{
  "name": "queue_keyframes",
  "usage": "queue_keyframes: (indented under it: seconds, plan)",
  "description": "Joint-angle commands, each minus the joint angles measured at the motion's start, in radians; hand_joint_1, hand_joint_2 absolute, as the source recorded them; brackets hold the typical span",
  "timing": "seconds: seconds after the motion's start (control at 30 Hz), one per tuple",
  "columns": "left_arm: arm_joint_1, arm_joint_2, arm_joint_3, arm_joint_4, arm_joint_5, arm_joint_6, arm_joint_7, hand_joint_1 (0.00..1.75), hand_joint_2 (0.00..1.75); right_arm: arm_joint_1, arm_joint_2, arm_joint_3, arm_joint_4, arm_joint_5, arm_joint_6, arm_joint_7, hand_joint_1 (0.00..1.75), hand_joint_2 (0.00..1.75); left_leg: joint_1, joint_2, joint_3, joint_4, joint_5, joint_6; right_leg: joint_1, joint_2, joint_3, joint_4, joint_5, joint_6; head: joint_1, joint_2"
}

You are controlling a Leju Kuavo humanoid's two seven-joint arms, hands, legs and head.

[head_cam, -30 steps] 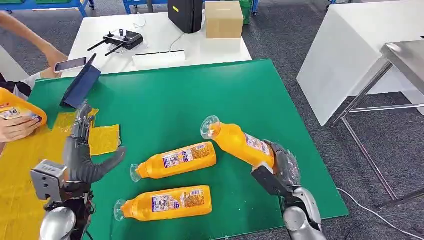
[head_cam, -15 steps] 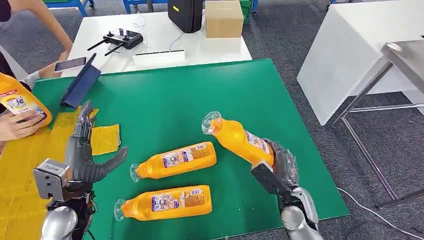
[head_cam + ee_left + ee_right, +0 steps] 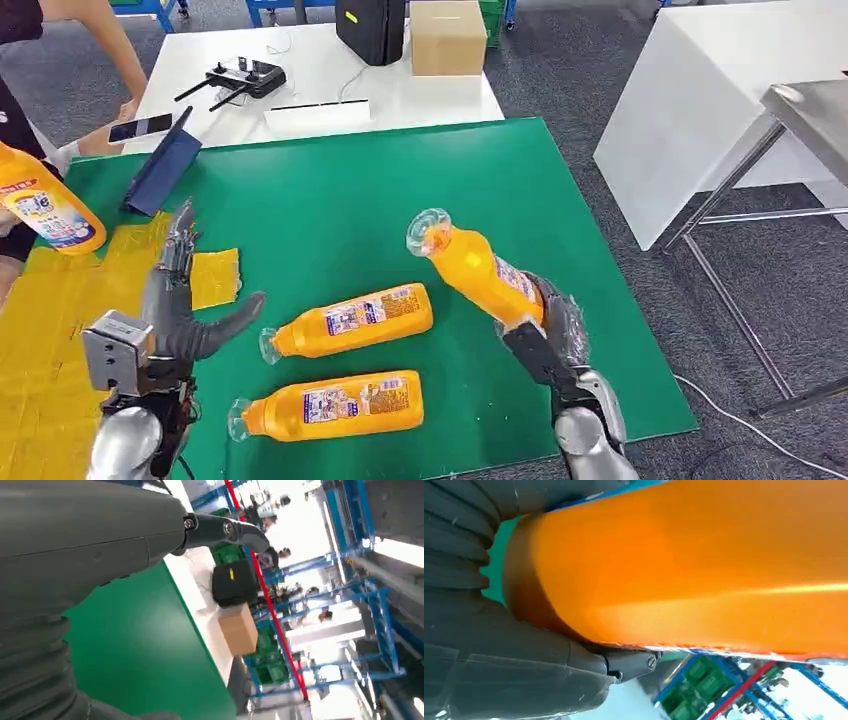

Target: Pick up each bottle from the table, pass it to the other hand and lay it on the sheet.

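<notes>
Bottle [image 3: 480,270] in right hand [image 3: 550,325] fingers' grip

Labels on the orange bottles [image 3: 352,320], print too small to read

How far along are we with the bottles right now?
One bottle rests on the yellow sheet, at the left edge. In hand: the right hand grips a raised bottle, not yet passed to the left hand, which is spread and holds nothing. Left: two bottles lying on the green mat.
</notes>
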Motion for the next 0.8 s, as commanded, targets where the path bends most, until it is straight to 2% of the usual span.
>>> queue_keyframes:
  seconds: [0.03,0.07,0.1,0.13,0.2,0.43,0.57,0.8]
  plan:
    - [-0.150,-0.015,-0.092,0.159,0.033,-0.016,0.016,0.00,1.75,-0.145,0.090,0.259,0.152,-0.025,0.061,-0.035,1.75,1.75,0.002,0.000,0.000,0.000,0.000,-0.002,0.001,0.003,0.000,0.000,0.001,-0.001,0.000,0.000]
    - [-0.159,-0.016,-0.097,0.169,0.041,-0.020,0.016,0.00,1.75,-0.159,0.090,0.285,0.169,-0.025,0.059,-0.033,1.75,1.75,0.001,0.001,0.000,0.000,0.001,-0.002,0.001,0.003,0.000,0.001,0.001,-0.001,0.000,0.000]
    - [-0.180,-0.021,-0.108,0.194,0.123,-0.072,0.018,0.00,1.75,-0.192,0.102,0.337,0.185,-0.022,0.045,-0.101,1.75,1.75,0.002,0.000,0.001,0.000,0.001,-0.003,0.001,0.004,0.000,0.001,0.001,-0.002,0.000,0.000]
    - [-0.219,-0.022,-0.122,0.247,0.140,-0.072,0.010,0.00,1.75,-0.234,0.139,0.382,0.222,-0.025,0.013,-0.075,1.75,1.75,0.001,0.000,0.000,0.000,0.001,-0.003,0.001,0.002,0.000,0.001,0.001,-0.001,0.001,0.000]
    - [-0.239,-0.022,-0.133,0.279,0.153,-0.064,0.000,0.00,1.75,-0.259,0.148,0.416,0.231,-0.037,-0.009,-0.045,1.75,1.75,0.002,0.000,0.000,0.001,0.001,-0.004,0.002,0.005,-0.001,0.003,0.001,-0.002,0.000,0.000]
    - [-0.230,-0.012,-0.139,0.268,0.160,-0.060,-0.005,0.00,1.75,-0.256,0.117,0.431,0.218,-0.061,-0.017,-0.044,1.75,1.75,0.003,-0.005,0.001,0.000,0.002,-0.004,0.002,0.000,0.002,0.000,0.000,-0.001,0.000,0.000]
    - [-0.229,-0.011,-0.140,0.264,0.161,-0.059,-0.004,0.00,1.75,-0.255,0.114,0.434,0.217,-0.064,-0.018,-0.045,1.75,1.75,0.001,-0.001,-0.001,0.000,0.002,-0.003,0.001,0.001,-0.001,0.002,0.000,0.000,0.000,0.000]
    - [-0.239,-0.012,-0.146,0.278,0.178,-0.059,-0.005,0.00,1.75,-0.268,0.104,0.454,0.228,-0.084,-0.036,-0.041,1.75,1.75,0.001,-0.002,-0.001,0.000,0.002,-0.003,0.000,0.000,-0.002,0.002,0.000,-0.001,0.000,0.000]
